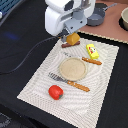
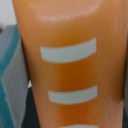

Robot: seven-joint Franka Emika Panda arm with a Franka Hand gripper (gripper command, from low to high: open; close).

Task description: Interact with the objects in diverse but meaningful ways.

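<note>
My gripper (image 1: 71, 34) is at the far end of the placemat, closed around the orange-yellow ridged pastry (image 1: 74, 39). The pastry fills the wrist view (image 2: 70, 65), showing pale ridges, and my fingers show at its left and right edges. The thin dark-brown sausage (image 1: 70, 45) lies just under the pastry on the mat. The small yellow block (image 1: 92, 51) lies to the exterior view's right of them. The red tomato (image 1: 56, 92) sits at the near end of the mat, far from the gripper.
A tan round plate (image 1: 73, 69) sits mid-mat. An orange-handled fork (image 1: 69, 82) lies in front of it and an orange-handled knife (image 1: 92, 61) behind it. A grey pot (image 1: 95, 18) and a bowl (image 1: 124, 18) stand on the board at the back. The striped placemat (image 1: 35, 82) lies on a dark table.
</note>
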